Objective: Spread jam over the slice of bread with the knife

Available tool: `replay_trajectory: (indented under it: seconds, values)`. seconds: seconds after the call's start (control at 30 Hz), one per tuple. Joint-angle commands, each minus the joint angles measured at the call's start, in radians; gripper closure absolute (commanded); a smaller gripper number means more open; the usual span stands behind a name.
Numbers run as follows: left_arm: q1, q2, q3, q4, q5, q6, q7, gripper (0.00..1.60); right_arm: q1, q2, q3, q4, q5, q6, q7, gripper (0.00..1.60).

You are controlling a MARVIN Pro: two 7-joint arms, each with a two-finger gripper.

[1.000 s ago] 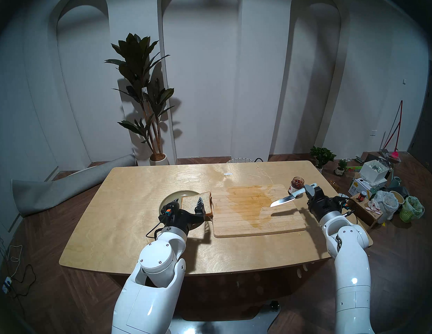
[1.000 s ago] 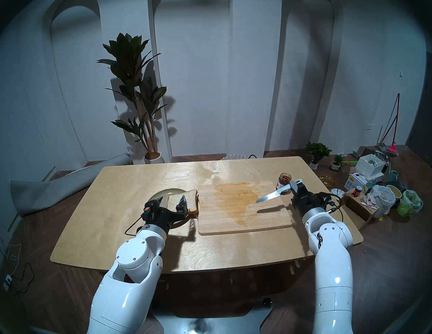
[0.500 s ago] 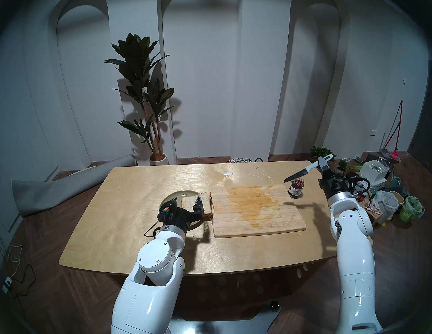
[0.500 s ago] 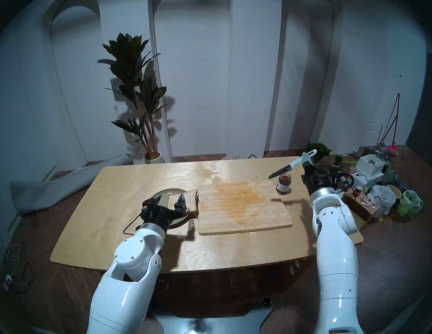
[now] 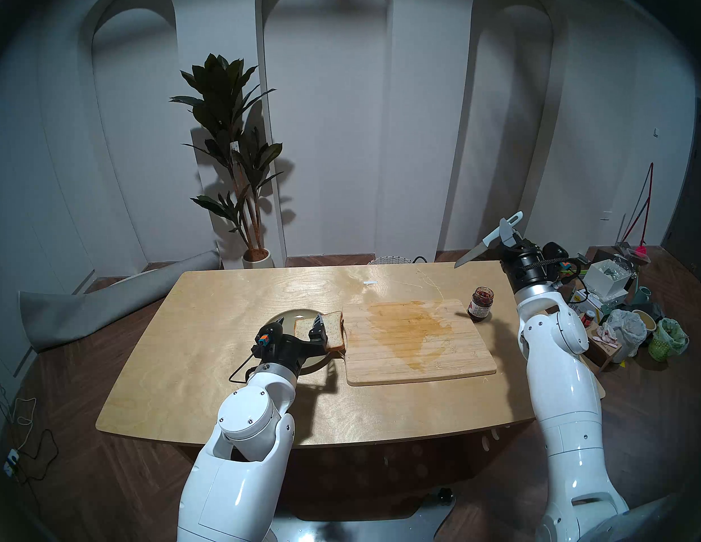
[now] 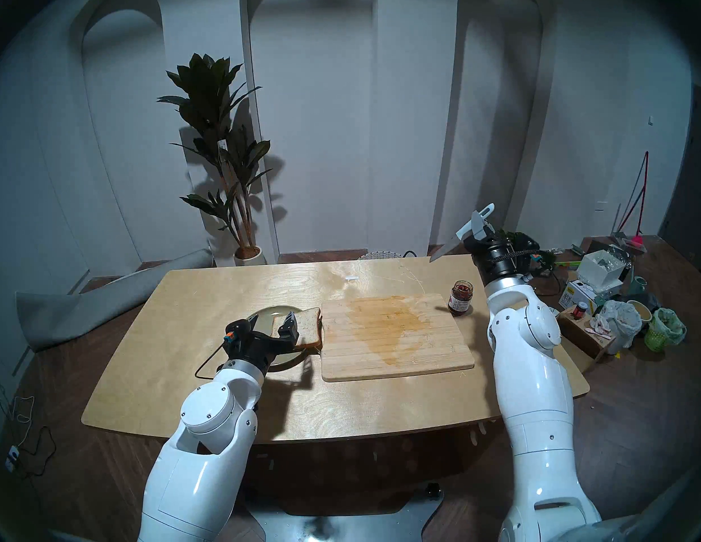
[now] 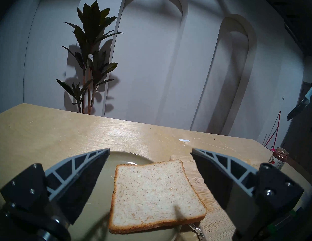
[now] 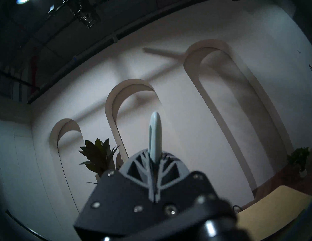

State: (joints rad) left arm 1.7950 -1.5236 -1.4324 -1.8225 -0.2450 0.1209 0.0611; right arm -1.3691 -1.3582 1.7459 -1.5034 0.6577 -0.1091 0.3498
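Holding the knife [image 5: 486, 242] by its handle, the right hand [image 5: 511, 238] hangs above the open jam jar [image 5: 480, 304] near the tabletop's right edge. Blade looks clean; bread [image 7: 155, 195], on its plate [image 7: 117, 159], bare. Left hand [image 7: 150, 167] gapes beside it, empty. Dipping and spreading remain.

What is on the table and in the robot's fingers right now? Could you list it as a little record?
table: pale wood
plate: greenish, under part of the bread
slice of bread: plain, no jam on it, partly over the plate's edge
cutting board: wooden, stained
jam jar: open, beside the board
left gripper: fingers apart, empty, above the plate
right gripper: shut on the knife, raised above the jar
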Motion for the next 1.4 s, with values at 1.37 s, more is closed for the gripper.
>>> replay_trajectory:
  seconds: [1.37]
  values:
    - [0.002,0.157,-0.043,-0.027,0.31,-0.185,0.06,0.0,0.003,0.092,-0.034,-0.029,-0.298,-0.006,-0.145,1.6]
